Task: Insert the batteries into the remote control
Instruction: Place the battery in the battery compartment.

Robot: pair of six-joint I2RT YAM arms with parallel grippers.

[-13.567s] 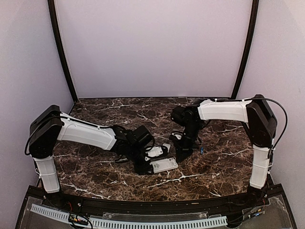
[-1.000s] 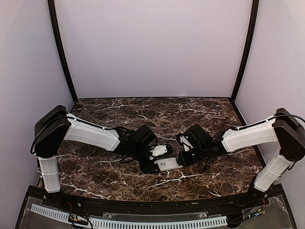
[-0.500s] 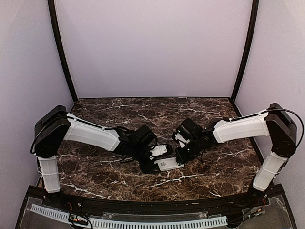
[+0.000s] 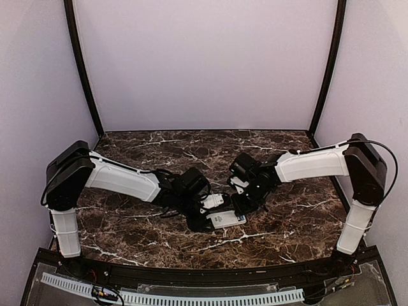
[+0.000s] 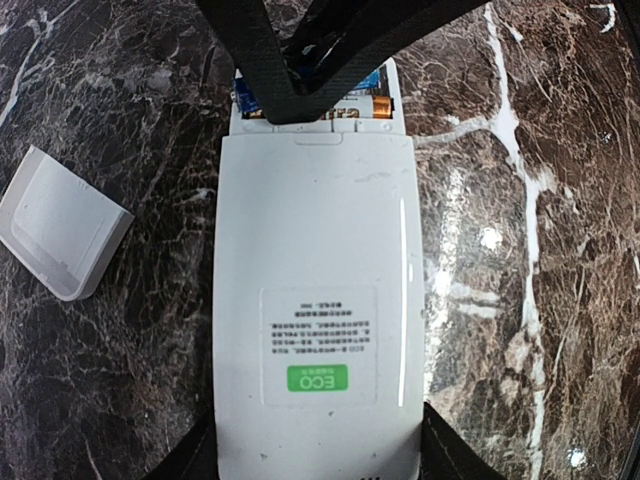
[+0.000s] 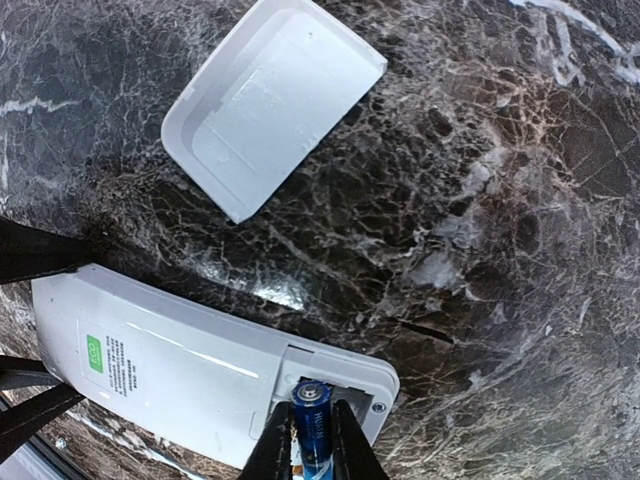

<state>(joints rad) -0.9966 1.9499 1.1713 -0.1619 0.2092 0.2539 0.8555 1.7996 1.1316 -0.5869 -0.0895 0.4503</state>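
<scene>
The white remote control lies back-up on the table, and my left gripper is shut on its sides near the green label. Its battery compartment at the far end is open. My right gripper is shut on a blue battery, whose silvery tip sits over that compartment. In the left wrist view the right fingers cross the compartment, and a blue and coppery piece shows inside it. From above, the two grippers meet at the remote.
The loose white cover piece lies on the dark marble table just beyond the remote, also visible as the cover and cover. White walls enclose the table on three sides.
The right arm has lowered and swung inward, bringing its gripper with the battery steeper over the remote's open end. The left arm and remote have shifted slightly to the right.
</scene>
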